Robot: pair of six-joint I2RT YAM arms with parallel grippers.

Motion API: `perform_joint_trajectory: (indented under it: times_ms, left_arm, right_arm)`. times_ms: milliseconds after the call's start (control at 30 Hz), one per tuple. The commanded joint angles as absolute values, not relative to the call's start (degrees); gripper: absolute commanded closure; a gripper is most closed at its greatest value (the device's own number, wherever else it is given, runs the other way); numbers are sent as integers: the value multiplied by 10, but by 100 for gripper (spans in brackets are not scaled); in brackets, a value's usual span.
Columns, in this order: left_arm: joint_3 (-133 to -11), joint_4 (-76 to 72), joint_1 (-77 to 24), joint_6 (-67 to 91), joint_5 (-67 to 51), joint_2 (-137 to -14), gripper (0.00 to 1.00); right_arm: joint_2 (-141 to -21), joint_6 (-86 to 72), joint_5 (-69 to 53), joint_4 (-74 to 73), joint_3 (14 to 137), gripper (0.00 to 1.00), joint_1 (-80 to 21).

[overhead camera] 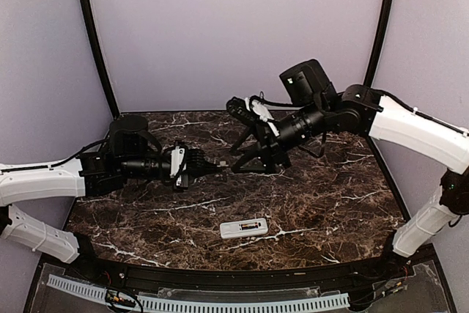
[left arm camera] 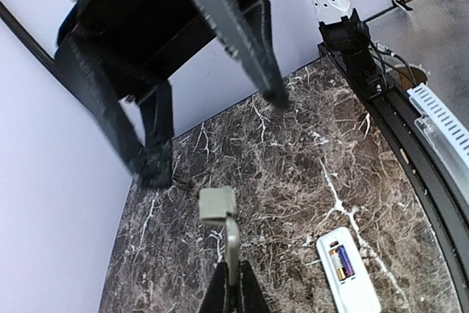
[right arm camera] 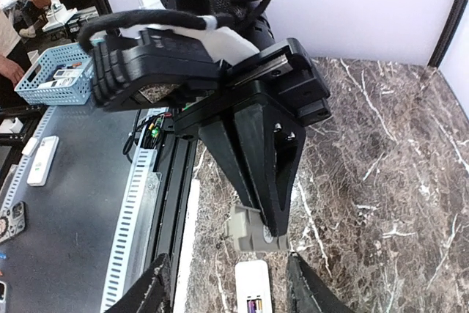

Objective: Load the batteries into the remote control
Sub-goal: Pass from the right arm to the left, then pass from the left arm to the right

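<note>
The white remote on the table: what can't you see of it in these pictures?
- Left wrist view: the slim white plastic remote shows its dark, orange-marked batteries, but they are too small to tell if they sit fully down.
- Top view: the batteries are too small to count.
- Right wrist view: the bottom edge cuts the remote off; only one end shows.
- All views: its lower face lies hidden against the brown marble table.

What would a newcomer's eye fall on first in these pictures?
Two black grippers meet above the middle of the marble table: the left gripper pinches a small grey cover, the right gripper stands open facing it. Nearer the front edge lies a white remote, batteries showing in its open bay.
</note>
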State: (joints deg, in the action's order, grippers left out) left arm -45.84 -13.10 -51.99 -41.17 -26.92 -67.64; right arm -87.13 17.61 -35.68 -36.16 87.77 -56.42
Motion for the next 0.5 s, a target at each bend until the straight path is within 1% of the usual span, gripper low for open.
perform_joint_trajectory:
  times_ms: [0,67,167,333,467]
  left_arm:
    - [-437,-150,-522,-317,-280,-653,100]
    - [-444,-143,-522,-292,-280,-652,100]
    - [-453,-136,-522,-265,-280,-648,100]
    - [-447,-159,-522,-219,-296,-637,100]
    - [-451,-157,-522,-212,-296,-640,100]
  right_arm:
    - [-823,138,-330,-262,806,49,-565]
    - [-819,120,-321,-237,783,50,-565]
    - [-820,92,-319,-204,763,53,-564]
    - [-812,73,-334,-123,736,63,-569]
    - [-817,66,-348,-91,725,70,-571]
